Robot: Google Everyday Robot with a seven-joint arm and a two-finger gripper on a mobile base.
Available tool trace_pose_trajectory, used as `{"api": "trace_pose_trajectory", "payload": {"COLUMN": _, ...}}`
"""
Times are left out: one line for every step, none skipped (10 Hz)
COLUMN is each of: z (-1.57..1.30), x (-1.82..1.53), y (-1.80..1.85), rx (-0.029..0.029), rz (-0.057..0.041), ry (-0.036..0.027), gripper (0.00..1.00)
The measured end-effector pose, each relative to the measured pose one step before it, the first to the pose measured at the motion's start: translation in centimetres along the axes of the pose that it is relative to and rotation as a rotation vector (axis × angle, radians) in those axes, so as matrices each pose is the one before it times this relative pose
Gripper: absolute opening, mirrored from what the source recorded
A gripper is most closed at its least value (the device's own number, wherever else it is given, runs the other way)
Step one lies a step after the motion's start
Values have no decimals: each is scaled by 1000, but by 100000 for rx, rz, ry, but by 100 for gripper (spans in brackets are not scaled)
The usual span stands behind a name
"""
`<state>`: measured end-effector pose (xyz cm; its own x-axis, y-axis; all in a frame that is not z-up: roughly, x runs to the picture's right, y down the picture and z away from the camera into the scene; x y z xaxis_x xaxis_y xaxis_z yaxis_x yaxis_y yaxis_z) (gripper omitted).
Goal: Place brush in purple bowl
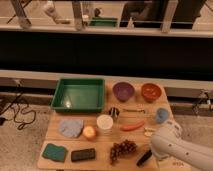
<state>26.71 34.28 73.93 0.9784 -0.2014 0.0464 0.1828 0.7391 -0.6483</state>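
**Robot Arm Bends Over Brush at Table's Corner**

The robot's white arm [175,147] curls in from the lower right of the frame. Its gripper [151,150] is low at the brush [144,158], with one black finger showing slantwise at bottom right, just beside the grapes [122,148]. Whether the gripper has closed on the brush cannot be told, because the arm hides it. The purple bowl [123,91] sits empty at upper centre, beside the orange bowl [151,91] and well apart from the brush. The low reach looks like a grasp from above, as the gripper points almost straight down. A carrot [133,126] lies between brush and bowl, so any carry would probably need height.
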Motion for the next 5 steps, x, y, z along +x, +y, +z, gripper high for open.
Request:
{"api": "trace_pose_trajectory", "payload": {"z": 187, "x": 53, "y": 54, "rx": -556, "rz": 189, "ry": -1276, "gripper": 63}}
{"api": "trace_pose_trajectory", "payload": {"z": 225, "x": 65, "y": -62, "rx": -230, "rz": 638, "ry": -1475, "gripper": 53}}
{"api": "trace_pose_trajectory", "payload": {"z": 256, "x": 49, "y": 96, "rx": -880, "rz": 708, "ry": -1445, "gripper": 41}}
{"api": "trace_pose_trajectory", "payload": {"z": 122, "x": 143, "y": 111, "rx": -805, "rz": 744, "ry": -673, "gripper": 33}}
{"api": "trace_pose_trajectory", "payload": {"z": -121, "x": 5, "y": 165, "rx": -140, "rz": -248, "ry": 167, "gripper": 24}}
